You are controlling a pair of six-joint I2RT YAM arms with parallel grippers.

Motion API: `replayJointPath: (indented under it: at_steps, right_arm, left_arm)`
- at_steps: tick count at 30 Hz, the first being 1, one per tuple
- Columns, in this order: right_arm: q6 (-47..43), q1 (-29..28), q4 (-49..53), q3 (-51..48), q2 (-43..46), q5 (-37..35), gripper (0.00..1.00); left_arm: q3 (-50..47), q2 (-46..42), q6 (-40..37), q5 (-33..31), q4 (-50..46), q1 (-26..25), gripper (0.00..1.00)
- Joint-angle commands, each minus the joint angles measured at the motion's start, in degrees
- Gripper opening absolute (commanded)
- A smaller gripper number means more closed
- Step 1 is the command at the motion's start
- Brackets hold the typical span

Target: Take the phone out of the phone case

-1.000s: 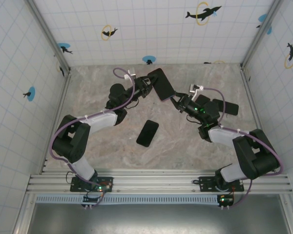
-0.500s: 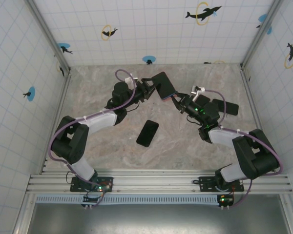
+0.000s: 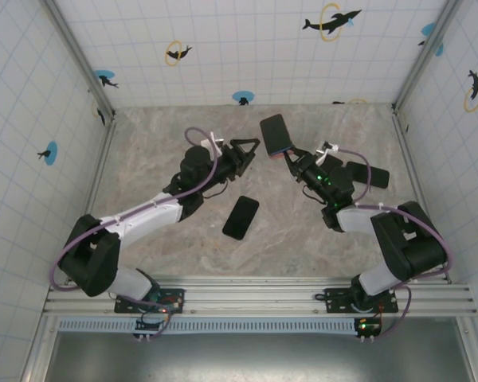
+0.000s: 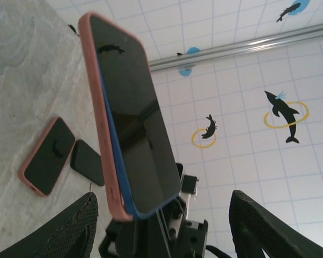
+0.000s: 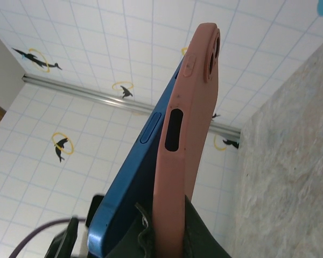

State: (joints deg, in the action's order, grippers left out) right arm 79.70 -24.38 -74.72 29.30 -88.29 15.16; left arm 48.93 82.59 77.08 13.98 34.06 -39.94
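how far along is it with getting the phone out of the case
Done: the blue phone is lifted out of the pink case along one long edge, with a gap showing between them. In hand: the right claw holds the case aloft by its end; the left claw is open and apart from it. Left: the phone sits partly in the case, so it must be pulled fully free.

The left arm [image 3: 143, 215] is bent sharply at the elbow and reaches high over the table toward the centre, and the left gripper [image 3: 249, 150] has its jaws spread wide, gripping nothing. The right arm [image 3: 386, 231] is folded tight at the elbow, with the right gripper [image 3: 290, 157] clamped on the lower end of the phone case [image 3: 276, 134].
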Motion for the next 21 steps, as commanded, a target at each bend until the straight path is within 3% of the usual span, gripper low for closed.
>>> replayJointPath:
  at_steps: [1, 8, 21]
  right_arm:
    - [-2.55, -0.43, -8.36, 2.49, -1.15, -5.32, 0.08]
    - [-4.11, -1.76, -9.94, 2.87, -2.57, -8.16, 0.08]
    - [-4.48, -3.0, -11.24, 2.82, -3.33, -7.77, 0.08]
  left_arm:
    - [-1.11, -1.8, 5.13, -7.38, 1.16, -3.05, 0.64]
    - [0.72, 1.28, 11.87, -12.19, 7.66, -7.9, 0.62]
    - [4.35, 8.57, 17.27, -11.62, 15.71, -8.75, 0.57]
